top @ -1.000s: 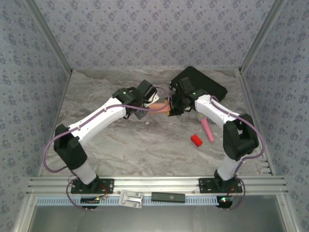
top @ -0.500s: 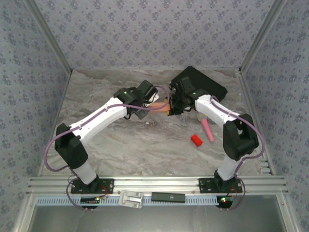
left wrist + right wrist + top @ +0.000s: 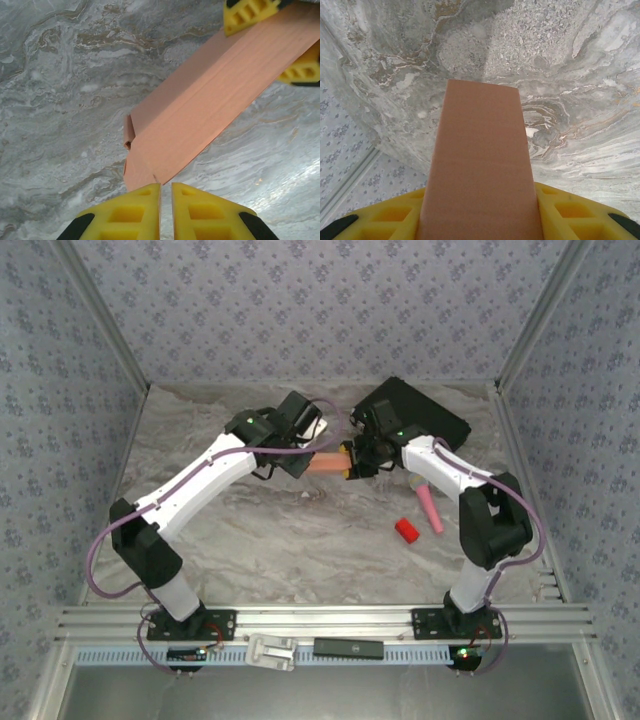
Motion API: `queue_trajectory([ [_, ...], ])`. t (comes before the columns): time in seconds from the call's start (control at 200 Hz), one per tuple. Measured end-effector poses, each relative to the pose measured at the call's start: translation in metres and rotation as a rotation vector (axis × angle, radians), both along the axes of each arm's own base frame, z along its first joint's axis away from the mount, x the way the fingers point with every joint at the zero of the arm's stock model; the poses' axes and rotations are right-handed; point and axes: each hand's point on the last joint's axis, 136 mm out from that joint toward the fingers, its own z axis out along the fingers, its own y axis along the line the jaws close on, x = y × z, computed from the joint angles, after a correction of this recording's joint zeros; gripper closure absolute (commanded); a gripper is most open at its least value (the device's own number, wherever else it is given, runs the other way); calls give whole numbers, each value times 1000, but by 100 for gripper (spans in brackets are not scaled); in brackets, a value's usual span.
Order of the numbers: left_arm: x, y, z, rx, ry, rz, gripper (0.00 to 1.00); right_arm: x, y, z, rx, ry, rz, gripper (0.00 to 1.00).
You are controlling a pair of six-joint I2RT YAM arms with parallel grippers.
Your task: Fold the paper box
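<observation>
Top external: paper box (image 3: 325, 462) lies left-right

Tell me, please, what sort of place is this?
Probably a robot test cell in a laboratory: a left arm and a right arm are bolted to an aluminium rail at the edge of a marble-patterned table, with patterned walls enclosing it.

L gripper (image 3: 166, 185) jaws nearly closed; R gripper (image 3: 481, 202) jaws clamped, arms angled inward.
</observation>
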Motion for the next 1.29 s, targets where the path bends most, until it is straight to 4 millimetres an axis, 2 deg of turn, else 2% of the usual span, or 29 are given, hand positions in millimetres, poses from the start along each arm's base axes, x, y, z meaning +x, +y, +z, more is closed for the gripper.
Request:
queue_trajectory([
  [0.075,0,-1,-1,-13,11,10,87,0,2,-1,2,2,1,54],
  [0.155,0,-1,-4,-9,17,20,68,0,4,-1,7,2,0,54],
  [0.275,2,6,-7,6,3,51,60,0,4,0,11,4,-5,54],
  [0.405,-4,29,-14,56,6,56,61,3,0,0,13,7,-16,54],
  [0.57,6,44,-15,86,-1,57,64,5,-4,0,17,9,-25,54],
  [0.77,16,34,-20,108,1,20,73,5,-4,0,18,10,-26,54],
  [0.855,17,32,-20,110,3,13,74,5,-4,0,18,10,-26,54],
  [0.999,16,31,-21,111,3,9,70,5,-4,0,23,11,-23,54],
  [1.149,16,27,-20,116,-10,-7,61,5,-3,1,25,13,-21,54],
  [1.294,15,20,-18,116,-31,-27,60,5,-4,1,25,13,-22,54],
])
